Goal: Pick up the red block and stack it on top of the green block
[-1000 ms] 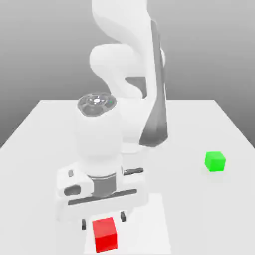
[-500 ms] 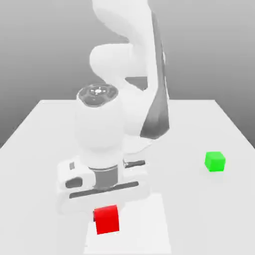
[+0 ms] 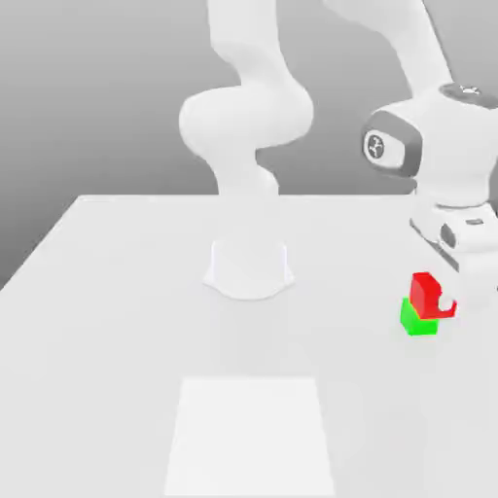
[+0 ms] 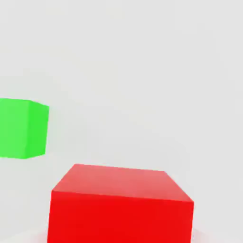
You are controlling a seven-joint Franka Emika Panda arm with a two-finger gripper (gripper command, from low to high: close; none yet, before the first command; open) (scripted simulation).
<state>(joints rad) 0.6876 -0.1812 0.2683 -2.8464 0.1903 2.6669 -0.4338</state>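
From where I stand, the arm (image 3: 428, 58) runs off the top of the exterior view, its upper links cut away. The hand is clipped by that view's right edge. The red block (image 3: 425, 292) covers part of the green block (image 3: 418, 321) behind it, but the two do not touch. In the hand view the red block (image 4: 121, 204) is cut by the frame edge, the green block (image 4: 21, 128) likewise.
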